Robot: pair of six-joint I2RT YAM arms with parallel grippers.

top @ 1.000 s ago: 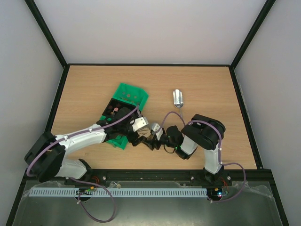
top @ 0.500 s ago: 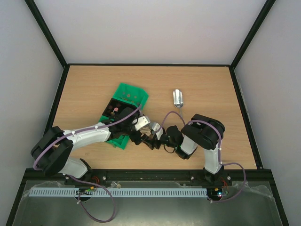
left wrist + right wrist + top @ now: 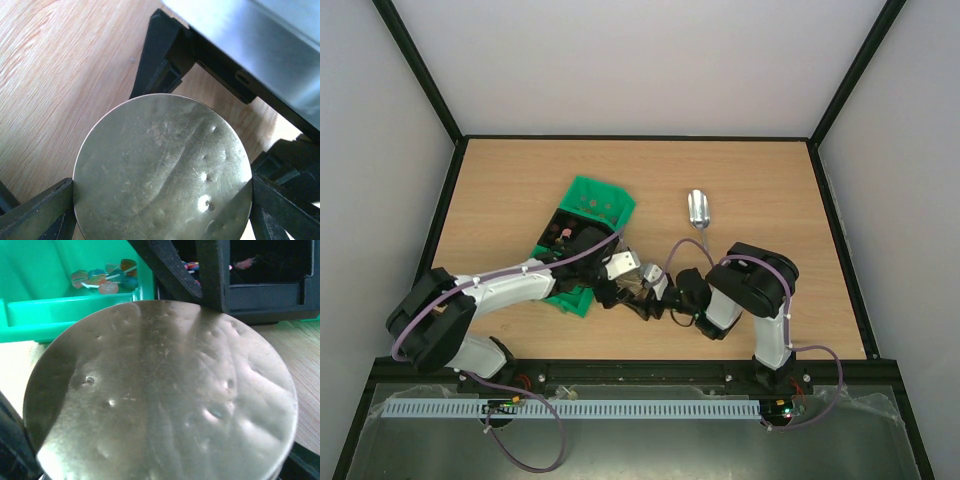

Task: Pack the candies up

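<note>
The 2 arms meet low over the wood-grain table [image 3: 770, 180], left gripper [image 3: 625, 284] and right gripper [image 3: 658, 292] nose to nose beside a bright green plastic bin [image 3: 595, 200]. From above, what sits between them is only a small pale glint.

Up close it is a round metal lid [image 3: 162, 170], dull gold, scuffed and pocked with little dents. In the left wrist view the left fingers [image 3: 35, 212] stand wide at either edge of the disc. They look to touch it, but I cannot tell whether they pinch. In the right wrist view the lid fills the whole gap between the right gripper's black fingers, which are clamped on it. Whatever lies under the lid is hidden.

The right wrist view best shows the candies [image 3: 102, 279]: a small cluster of glossy wrapped sweets, orange, pink and teal, on the bin's smooth green floor, well apart from the lid.

A shiny silver scoop [image 3: 698, 208] lies alone farther back on the table.
</note>
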